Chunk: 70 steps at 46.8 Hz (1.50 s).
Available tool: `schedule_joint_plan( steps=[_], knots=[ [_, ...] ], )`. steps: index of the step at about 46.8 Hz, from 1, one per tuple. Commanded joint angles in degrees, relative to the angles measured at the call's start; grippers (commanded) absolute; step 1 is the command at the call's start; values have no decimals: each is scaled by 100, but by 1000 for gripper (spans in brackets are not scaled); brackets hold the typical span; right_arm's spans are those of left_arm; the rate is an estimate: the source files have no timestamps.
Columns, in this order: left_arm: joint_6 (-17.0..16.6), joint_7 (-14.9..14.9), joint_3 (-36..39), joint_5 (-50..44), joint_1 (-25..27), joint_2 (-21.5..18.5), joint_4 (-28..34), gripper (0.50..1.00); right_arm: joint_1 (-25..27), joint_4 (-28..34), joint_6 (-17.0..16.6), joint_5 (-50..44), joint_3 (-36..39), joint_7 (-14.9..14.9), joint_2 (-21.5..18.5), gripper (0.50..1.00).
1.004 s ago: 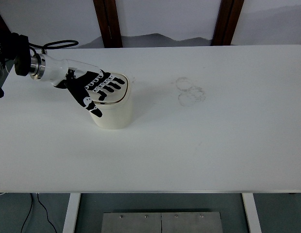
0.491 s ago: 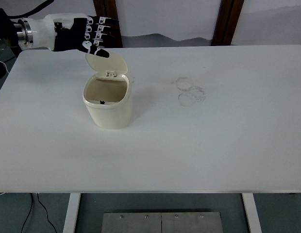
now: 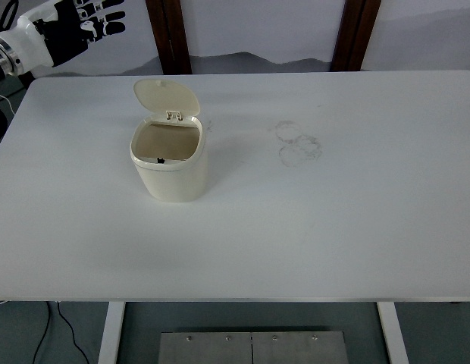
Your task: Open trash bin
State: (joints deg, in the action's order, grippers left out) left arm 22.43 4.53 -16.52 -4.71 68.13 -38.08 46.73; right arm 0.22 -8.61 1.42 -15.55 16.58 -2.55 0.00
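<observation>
A small cream trash bin (image 3: 173,171) stands on the white table (image 3: 311,227), left of the middle. Its lid (image 3: 166,98) is flipped up and stands upright at the back on its hinge. The inside shows, with a small dark speck near the front wall. My left hand (image 3: 83,21) is raised at the top left corner, well above and to the left of the bin, fingers spread and holding nothing. My right arm does not show.
Faint ring marks (image 3: 297,142) stain the table to the right of the bin. Two dark wooden posts (image 3: 168,34) stand behind the table's far edge. A grey metal base (image 3: 250,347) sits on the floor below the near edge.
My left hand has lifted off the bin's top and pulled back up to the top left. The lid, shut one second ago, has swung open and stays up.
</observation>
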Motion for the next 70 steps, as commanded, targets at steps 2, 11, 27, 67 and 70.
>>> schedule_joint_plan(
  steps=[2,11,27,67,70],
  knots=[
    [-107,-4,-606,-65,-413,99,-164,1000,-5,0,-1,0,3,0,0,993],
    [-46,101,-1634,-109,-1178,380,-910,1000,4,0,-1,0,3,0,0,993],
    [569,505,-2084,-574,-1925,811,-2036,1000,4,0,-1,0,3,0,0,993],
    [1009,1068,-2295,-1269,-3271,899,-2045,1000,-5,0,-1,0,-6,0,0,993],
    [1009,1077,-2312,-1269,-3271,890,-2045,1000,4,0,-1,0,3,0,0,993]
  ],
)
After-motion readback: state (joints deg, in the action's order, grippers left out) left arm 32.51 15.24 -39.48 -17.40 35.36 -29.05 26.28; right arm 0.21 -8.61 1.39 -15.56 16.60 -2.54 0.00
